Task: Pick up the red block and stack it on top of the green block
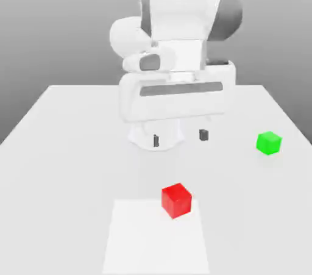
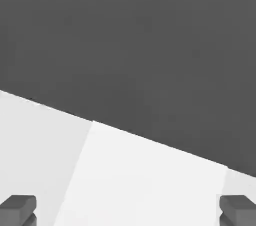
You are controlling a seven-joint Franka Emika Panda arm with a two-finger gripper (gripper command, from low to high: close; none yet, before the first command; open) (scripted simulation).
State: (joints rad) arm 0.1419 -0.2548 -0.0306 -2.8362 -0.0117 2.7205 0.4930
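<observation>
Gripper (image 1: 180, 138) fingers stand wide apart with nothing between them, hanging over the table (image 1: 73, 158) near its far edge in the exterior view. Of the fingers, the small dark tips stand out best there; their pale upper parts almost melt into the white behind. The arm (image 1: 183, 11) is cut off by the top of the exterior view, its smooth, rounded white shells washed out so that the joins are hard to follow, and the wide hand housing with its dark slot covers part of what lies behind. The white base (image 1: 155, 136) is partly hidden behind the hand.

The red block (image 1: 176, 201), a plain cube with smooth, flat faces, sits on the table across the far edge of a pale rectangular patch (image 1: 152, 243), close to that patch's far corner on the exterior view's right. The green block (image 1: 269, 143), also a smooth cube, stands upright well apart from it, towards the table's edge on the exterior view's right.

In the hand view, both fingertips are partly cut off, blocky and matte grey. A flat dark area (image 2: 130, 44) borders the white surface along a slanting line; what it is, I cannot tell.
</observation>
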